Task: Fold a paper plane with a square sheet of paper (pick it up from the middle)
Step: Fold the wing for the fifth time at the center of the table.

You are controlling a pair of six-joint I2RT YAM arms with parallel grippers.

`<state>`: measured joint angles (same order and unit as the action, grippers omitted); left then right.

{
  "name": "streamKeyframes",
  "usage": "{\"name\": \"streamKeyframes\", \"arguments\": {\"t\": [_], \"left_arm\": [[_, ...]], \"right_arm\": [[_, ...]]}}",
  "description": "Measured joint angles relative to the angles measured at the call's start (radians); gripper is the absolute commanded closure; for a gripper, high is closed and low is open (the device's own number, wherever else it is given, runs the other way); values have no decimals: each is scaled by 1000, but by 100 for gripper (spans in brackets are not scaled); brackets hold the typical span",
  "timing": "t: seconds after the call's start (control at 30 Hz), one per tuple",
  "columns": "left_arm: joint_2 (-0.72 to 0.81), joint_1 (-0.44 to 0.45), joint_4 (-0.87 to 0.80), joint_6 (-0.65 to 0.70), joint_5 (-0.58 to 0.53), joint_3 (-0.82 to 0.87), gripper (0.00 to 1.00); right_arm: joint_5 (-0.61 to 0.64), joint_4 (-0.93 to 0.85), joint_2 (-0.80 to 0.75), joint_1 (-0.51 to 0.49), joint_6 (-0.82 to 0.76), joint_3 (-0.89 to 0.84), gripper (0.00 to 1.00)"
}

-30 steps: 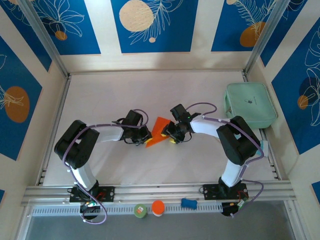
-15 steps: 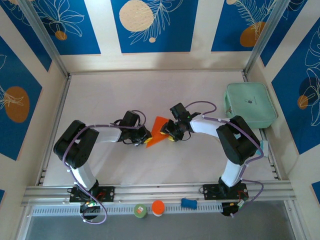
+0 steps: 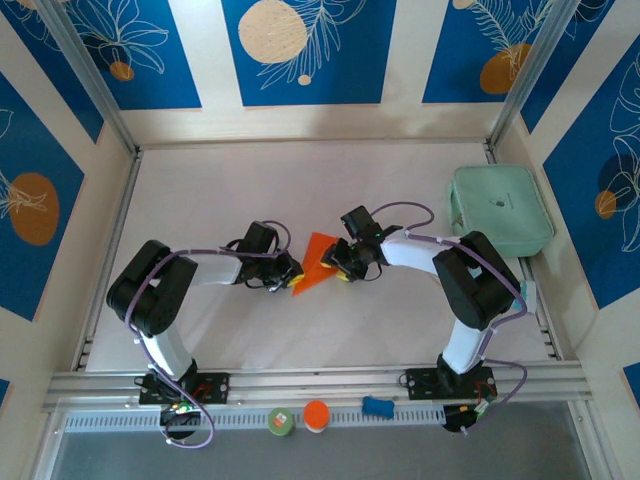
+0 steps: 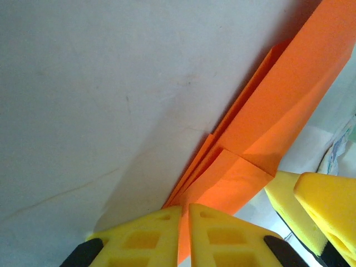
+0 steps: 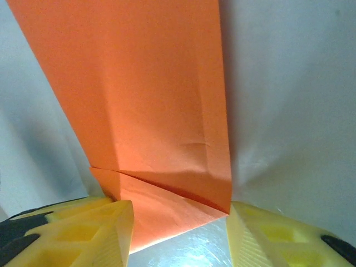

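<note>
The paper plane (image 3: 314,264) is uniform bright orange, shading darker along its creases. The surface (image 3: 240,190) is plain off-white. The left end effector (image 4: 183,208) and right end effector (image 5: 178,211) are yellow. The left arm (image 3: 205,266) and right arm (image 3: 415,250) are black and white, with purple cables (image 3: 400,209). The case (image 3: 498,210) is mint green. The wall panels (image 3: 340,60) are blue with white leaf outlines and cream or orange discs.
</note>
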<state>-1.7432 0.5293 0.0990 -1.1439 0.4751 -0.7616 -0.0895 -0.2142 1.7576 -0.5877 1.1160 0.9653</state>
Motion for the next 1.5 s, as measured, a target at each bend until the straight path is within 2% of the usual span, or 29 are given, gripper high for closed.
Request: {"name": "streamKeyframes", "arguments": {"t": [0.4, 0.57, 0.83, 1.07, 1.17, 1.4, 1.5], "left_arm": [[0, -7, -1, 0, 11, 1, 85], [1, -10, -2, 0, 15, 1, 84], [1, -13, -2, 3, 23, 0, 82], [15, -20, -28, 28, 18, -2, 79], [30, -26, -50, 55, 3, -3, 78], [127, -31, -109, 193, -61, -5, 57], [183, -17, -108, 287, -105, -6, 44]], "right_arm": [[-58, 124, -2, 5, 4, -67, 59], [-80, 160, -2, 9, 4, -80, 71], [-93, 195, -2, 9, 6, -83, 83], [-87, 200, -9, 10, -5, -85, 99], [-72, 195, -23, 12, -16, -85, 100], [5, 115, -103, 19, -43, -84, 100], [34, 72, -135, 18, -42, -84, 100]]}}
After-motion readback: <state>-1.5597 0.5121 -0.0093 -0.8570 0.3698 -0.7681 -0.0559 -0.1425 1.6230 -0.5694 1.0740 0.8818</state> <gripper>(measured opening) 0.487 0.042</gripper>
